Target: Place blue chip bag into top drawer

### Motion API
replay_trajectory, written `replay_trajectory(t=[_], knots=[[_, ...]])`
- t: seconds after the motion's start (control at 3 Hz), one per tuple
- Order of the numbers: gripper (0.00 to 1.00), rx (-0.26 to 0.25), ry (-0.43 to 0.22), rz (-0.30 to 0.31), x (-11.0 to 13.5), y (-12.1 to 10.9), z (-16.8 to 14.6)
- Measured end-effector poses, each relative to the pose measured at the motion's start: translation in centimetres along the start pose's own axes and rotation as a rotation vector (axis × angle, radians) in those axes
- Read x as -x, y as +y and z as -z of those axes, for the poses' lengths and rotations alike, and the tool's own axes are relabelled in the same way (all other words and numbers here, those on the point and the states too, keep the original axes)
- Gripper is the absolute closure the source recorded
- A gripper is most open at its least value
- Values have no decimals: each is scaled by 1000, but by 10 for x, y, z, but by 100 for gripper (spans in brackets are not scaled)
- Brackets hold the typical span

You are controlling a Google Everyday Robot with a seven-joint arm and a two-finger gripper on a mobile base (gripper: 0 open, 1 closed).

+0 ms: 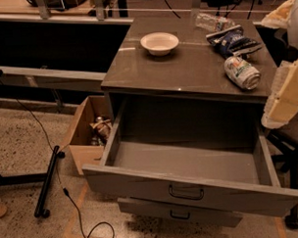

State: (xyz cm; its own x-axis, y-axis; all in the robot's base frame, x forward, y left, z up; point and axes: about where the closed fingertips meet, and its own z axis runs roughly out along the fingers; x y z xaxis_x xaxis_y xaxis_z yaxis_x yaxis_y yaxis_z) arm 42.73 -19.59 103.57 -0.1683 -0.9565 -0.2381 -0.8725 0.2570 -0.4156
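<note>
The table (186, 70) has its top drawer (134, 182) pulled open below the front edge, the pincer (287, 94) hangs by the right edge, wide or narrow I cannot tell, and the blue chip bag (233, 41) lies near the back right corner, so I think grabbing the bag comes next.
</note>
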Motion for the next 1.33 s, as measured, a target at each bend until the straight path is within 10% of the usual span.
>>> replay_trajectory(t=[0.67, 1.33], knots=[[0, -29, -72, -84, -3, -13, -7], [0, -148, -422, -511, -54, -132, -75]])
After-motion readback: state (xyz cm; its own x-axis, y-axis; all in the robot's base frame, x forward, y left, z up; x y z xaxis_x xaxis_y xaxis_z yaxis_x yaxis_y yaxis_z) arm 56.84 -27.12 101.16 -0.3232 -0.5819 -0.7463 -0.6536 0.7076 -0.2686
